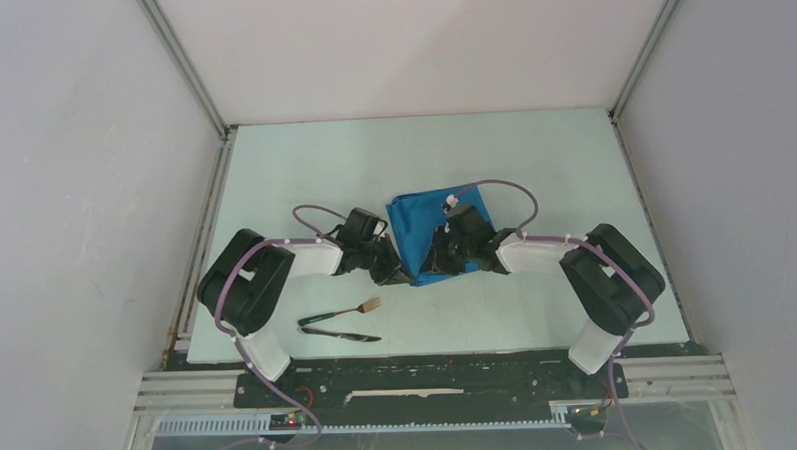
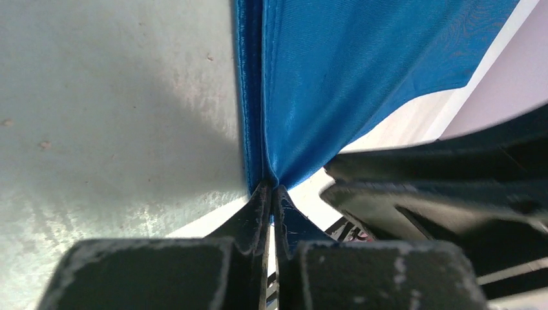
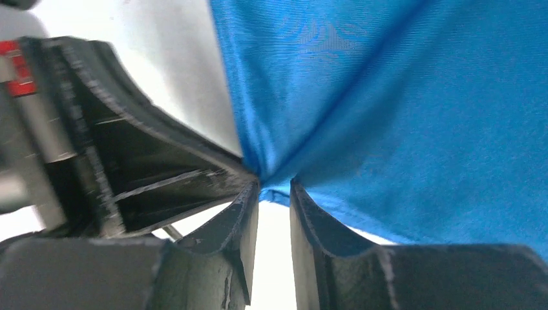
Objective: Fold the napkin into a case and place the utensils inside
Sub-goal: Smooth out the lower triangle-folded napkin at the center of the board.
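The blue napkin (image 1: 426, 222) lies folded at mid-table, its near corner lifted between both grippers. My left gripper (image 1: 400, 277) is shut on that corner of the napkin (image 2: 362, 64), the cloth pinched at the fingertips (image 2: 272, 188). From the right, my right gripper (image 1: 436, 268) meets the same corner. Its jaws (image 3: 274, 187) stand apart, with the napkin's (image 3: 400, 116) tip only just between the fingertips. The fork (image 1: 353, 310) and the dark knife (image 1: 342, 334) lie side by side near the front edge, left of centre, apart from both grippers.
The pale table (image 1: 303, 178) is walled by white panels at the left, back and right. The two wrists crowd close together at the napkin's near corner. Dark base rails run along the near edge.
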Robot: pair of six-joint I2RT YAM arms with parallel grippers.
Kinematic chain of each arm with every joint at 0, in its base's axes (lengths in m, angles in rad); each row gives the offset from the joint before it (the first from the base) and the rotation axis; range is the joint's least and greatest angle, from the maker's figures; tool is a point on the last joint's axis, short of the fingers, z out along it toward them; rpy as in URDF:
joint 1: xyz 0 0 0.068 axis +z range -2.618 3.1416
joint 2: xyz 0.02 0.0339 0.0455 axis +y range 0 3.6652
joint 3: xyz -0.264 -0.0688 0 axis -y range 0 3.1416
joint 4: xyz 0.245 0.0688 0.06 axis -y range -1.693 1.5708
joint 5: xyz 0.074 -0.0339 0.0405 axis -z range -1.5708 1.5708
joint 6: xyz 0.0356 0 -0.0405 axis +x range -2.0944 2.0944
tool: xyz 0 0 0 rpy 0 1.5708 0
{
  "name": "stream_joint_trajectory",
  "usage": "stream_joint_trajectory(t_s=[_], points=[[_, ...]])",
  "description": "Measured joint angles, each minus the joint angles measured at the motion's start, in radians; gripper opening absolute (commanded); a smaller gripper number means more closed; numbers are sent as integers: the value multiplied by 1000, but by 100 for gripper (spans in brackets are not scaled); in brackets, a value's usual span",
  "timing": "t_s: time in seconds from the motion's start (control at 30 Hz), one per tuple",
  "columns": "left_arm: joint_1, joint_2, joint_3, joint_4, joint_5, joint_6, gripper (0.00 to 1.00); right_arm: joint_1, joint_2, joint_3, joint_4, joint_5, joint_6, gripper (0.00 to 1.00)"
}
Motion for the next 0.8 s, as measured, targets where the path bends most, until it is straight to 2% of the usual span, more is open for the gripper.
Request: stream_joint_trajectory(t_s=[0.07,0.27,0.33,0.4,0.57,0.7,0.8], points=[[1,0,1,-3,0,2,10,-12,36,0,6,-16,2,32],[10,-25,27,-86,-33,45,34,-27,75,0,25,-44,5,32],[21,-60,37,-132,-52,73,35,-27,77,0,29,-51,5,32],[47,-109,47,-179,-58,92,32,-28,78,0,30,-55,5,32],[142,-151,136,-227,-63,115,11,-31,78,0,30,-56,1,32],[170,-55,267,-196,-53,103,1,-33,78,0,29,-57,0,32],[169,54,350,-152,-47,77,0,-33,78,0,29,-58,-1,32]])
